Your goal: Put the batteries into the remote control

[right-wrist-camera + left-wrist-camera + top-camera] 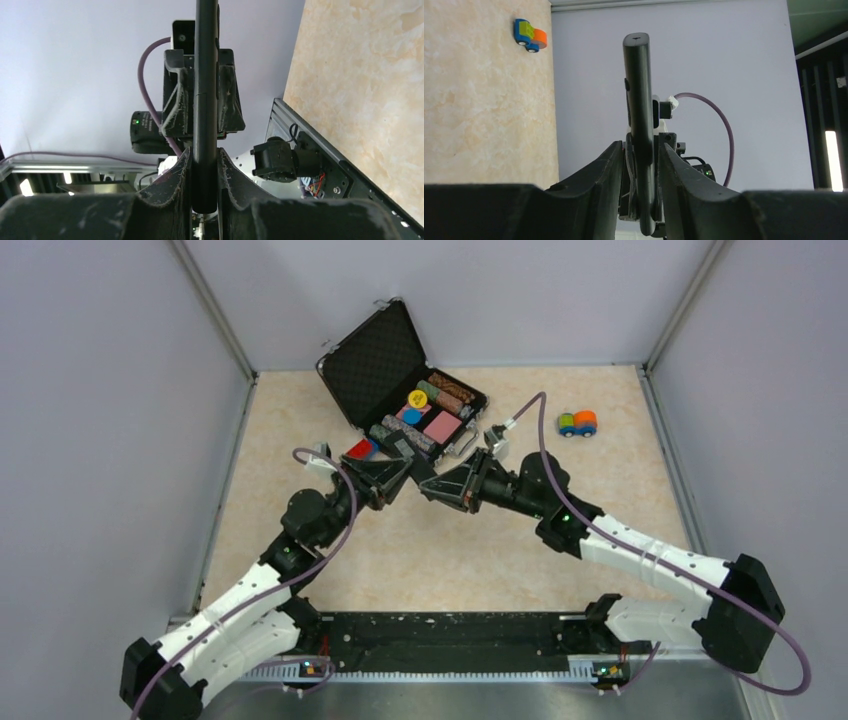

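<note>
Top external view shows the two arms meeting nose to nose over the middle of the table (450, 550), left gripper (400, 472) and right gripper (447, 486) almost touching. From up there you honestly can't make out what's between them. The wrist cams sort that out.

Left wrist cam: the remote control (640, 100) is seen edge-on, a slim black bar standing up out of the left claw, with both fingers (610, 162) opening around its lower end. Right wrist cam shows the same bar from the other end, the right claw's fingers (227, 167) pinched snug on it. Further along, the left gripper's fingers sit loosely around both its sides. So it's held off the table between the two claws (only the right one closed down to the thickness of the remote).

Count: two arms, two grippers, one remote. One open poker chip case (375, 360) sits at the far side just beyond the grippers, with chip stacks inside. One little toy car (577, 423) sits well off to the right of the case. The left wrist cam catches the car too, the right one doesn't.
</note>
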